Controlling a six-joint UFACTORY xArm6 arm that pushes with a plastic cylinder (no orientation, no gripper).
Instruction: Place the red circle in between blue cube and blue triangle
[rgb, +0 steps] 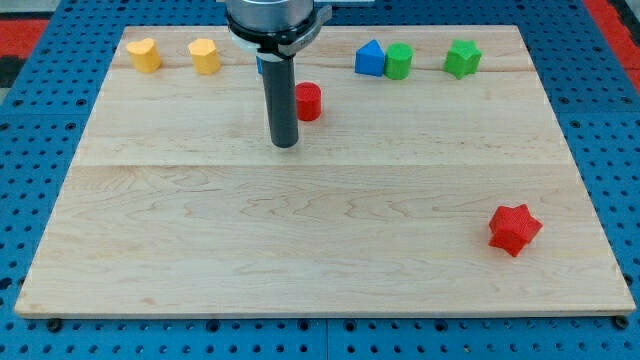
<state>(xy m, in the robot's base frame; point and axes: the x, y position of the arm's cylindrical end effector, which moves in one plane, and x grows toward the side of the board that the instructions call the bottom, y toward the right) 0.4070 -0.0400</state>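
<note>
The wooden tabletop carries the blocks. The arm has no claw, only a dark rod whose tip rests just left of the red circle, holding nothing. A blue cube peeks from behind the rod; the blue triangle touches a green cylinder further right

The wooden board carries two yellow blocks at the top left and a red circle near the middle. A blue triangle, green cylinder and green star line the top right; a red star lies bottom right.
</note>
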